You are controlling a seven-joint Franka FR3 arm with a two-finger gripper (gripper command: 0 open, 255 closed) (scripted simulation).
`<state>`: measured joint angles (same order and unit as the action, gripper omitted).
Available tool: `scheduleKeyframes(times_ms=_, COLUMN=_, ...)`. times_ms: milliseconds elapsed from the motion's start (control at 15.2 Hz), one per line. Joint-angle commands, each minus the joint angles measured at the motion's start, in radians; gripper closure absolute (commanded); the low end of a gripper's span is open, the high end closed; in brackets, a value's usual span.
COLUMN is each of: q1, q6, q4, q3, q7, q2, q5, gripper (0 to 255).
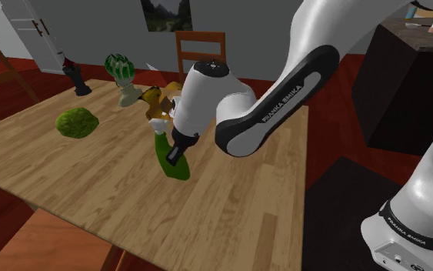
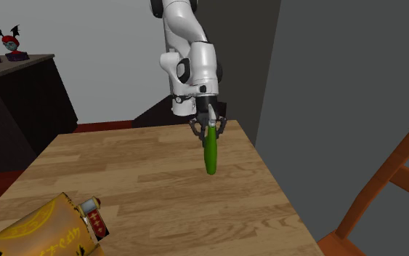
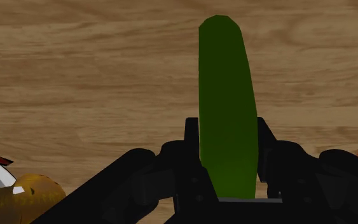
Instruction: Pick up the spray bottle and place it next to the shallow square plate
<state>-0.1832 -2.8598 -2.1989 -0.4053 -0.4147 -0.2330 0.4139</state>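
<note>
My pincer (image 1: 177,154) clasps the upper end of the green spray bottle (image 1: 174,170), which leans tilted over the wooden table (image 1: 91,181). Toward the shoulder view's left of the bottle lies a lumpy green ball (image 1: 78,123). Beyond the bottle a rounded yellow-brown object (image 1: 155,98) peeks from behind my arm, and farther beyond stands a wooden chair (image 1: 201,46).

A wooden table (image 1: 68,185) carries a lumpy green ball (image 1: 78,122) and, near its far edge, a small dark figure (image 1: 76,79) (possibly a statuette). A wooden chair (image 1: 200,45) stands behind it. On a dark cabinet (image 2: 21,102) sits a red-and-black winged figurine (image 2: 10,45).
</note>
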Motion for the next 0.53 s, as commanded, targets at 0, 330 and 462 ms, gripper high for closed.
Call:
scheduleKeyframes(times_ms=0, q1=0.009, q6=0.022, q4=0.007, q3=-0.017, q7=0.02, q2=0.017, q5=-0.027, gripper=255)
scheduleKeyframes(times_ms=330, q1=0.037, q6=0.076, q4=0.018, q3=-0.055, q7=0.081, q2=0.065, q5=-0.105, gripper=255)
scheduleKeyframes(times_ms=462, q1=0.045, q6=0.098, q4=0.025, q3=-0.066, q7=0.104, q2=0.083, q5=-0.133, gripper=255)
